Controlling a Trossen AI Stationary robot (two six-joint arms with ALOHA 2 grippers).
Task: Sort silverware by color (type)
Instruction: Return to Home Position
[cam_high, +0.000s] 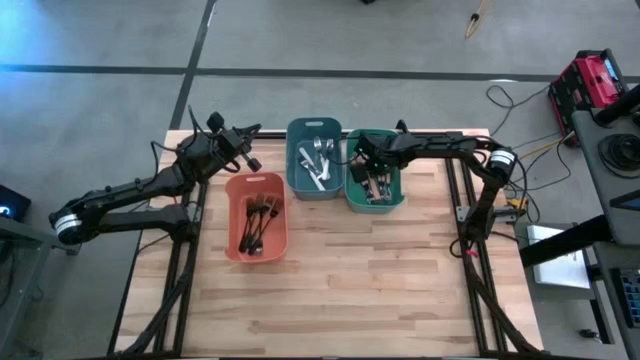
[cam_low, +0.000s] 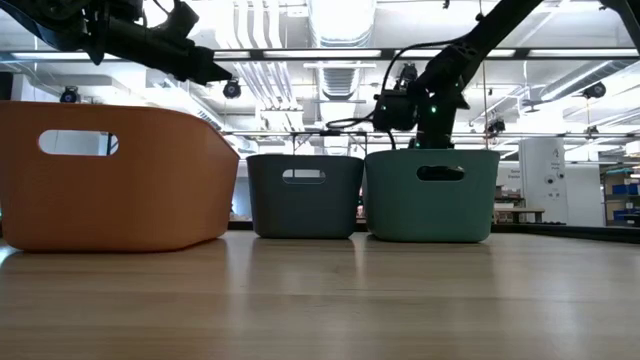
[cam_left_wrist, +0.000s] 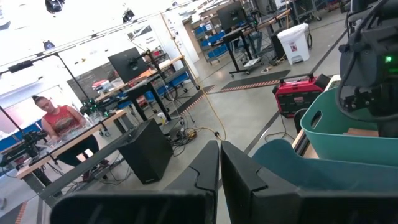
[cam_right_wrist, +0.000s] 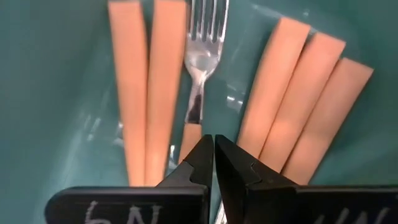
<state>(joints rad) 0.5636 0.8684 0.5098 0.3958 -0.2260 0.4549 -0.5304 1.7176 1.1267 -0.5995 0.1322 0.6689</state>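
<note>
One camera stares straight down, another skims the tabletop (cam_low: 400, 300); all four share the green bin (cam_high: 376, 206) at one o'clock, right wrist's closest.

Foreground centre: dark left gripper (cam_left_wrist: 219, 146), fingers pressed together; slate-blue plastic bin (cam_left_wrist: 292, 169) and teal plastic bin (cam_left_wrist: 348, 134) beyond; seated person (cam_left_wrist: 59, 121) in background.

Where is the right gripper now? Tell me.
In the high view the right gripper hangs over the green bin, right of the blue bin, shut above the orange-handled forks inside.

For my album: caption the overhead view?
Dark forks in salmon bin, silver forks in blue bin, orange-handled forks in green bin under right hand; left hand aside.
</note>
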